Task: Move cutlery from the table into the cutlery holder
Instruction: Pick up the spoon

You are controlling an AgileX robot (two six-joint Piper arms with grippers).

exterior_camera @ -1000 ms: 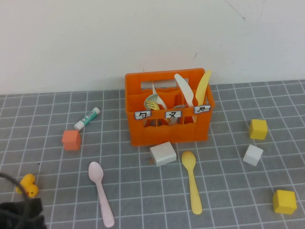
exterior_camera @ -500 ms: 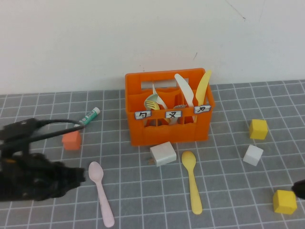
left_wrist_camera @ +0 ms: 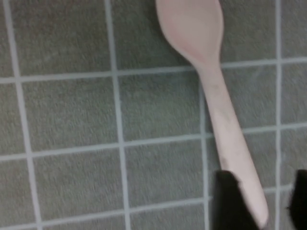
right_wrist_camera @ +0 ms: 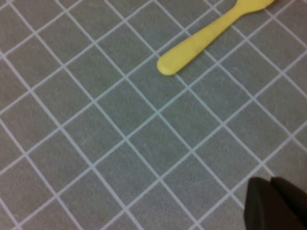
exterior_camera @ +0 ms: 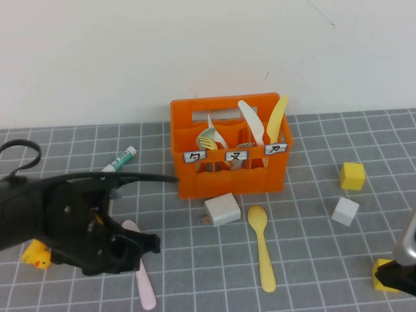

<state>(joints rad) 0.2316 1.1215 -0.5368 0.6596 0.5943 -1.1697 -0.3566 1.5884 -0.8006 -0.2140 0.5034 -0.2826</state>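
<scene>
Now left gripper [left_wrist_camera: 261,201], fingers apart, astride pink spoon [left_wrist_camera: 211,91]; right gripper [exterior_camera: 406,260] near table [exterior_camera: 312,214] edge, seemingly closed.

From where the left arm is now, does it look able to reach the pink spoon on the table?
Probably yes. The left gripper hangs right over the pink spoon, open, one finger on each side of the handle, nothing between them. The right gripper is closed, near the yellow spoon.
</scene>
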